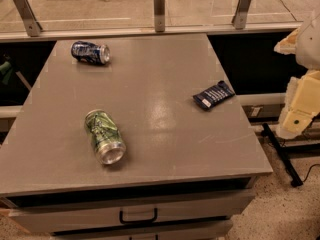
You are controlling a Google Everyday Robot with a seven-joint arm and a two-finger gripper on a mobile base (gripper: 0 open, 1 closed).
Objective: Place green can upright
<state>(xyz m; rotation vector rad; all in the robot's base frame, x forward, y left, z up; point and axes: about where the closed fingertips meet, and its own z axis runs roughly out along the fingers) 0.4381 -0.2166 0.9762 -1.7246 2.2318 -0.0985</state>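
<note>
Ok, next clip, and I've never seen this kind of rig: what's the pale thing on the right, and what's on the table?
One camera looks down on a grey table; where it is mounted is not known. The pale cream shape at the right edge is part of the robot's arm and its gripper, off to the table's right side, with nothing visibly in it. Three things lie on the table: the green can on its side near the front left, silver end toward the camera; a dark blue can, also on its side, at the back left; and a dark blue snack packet near the right edge. The green can is not yet upright.
</note>
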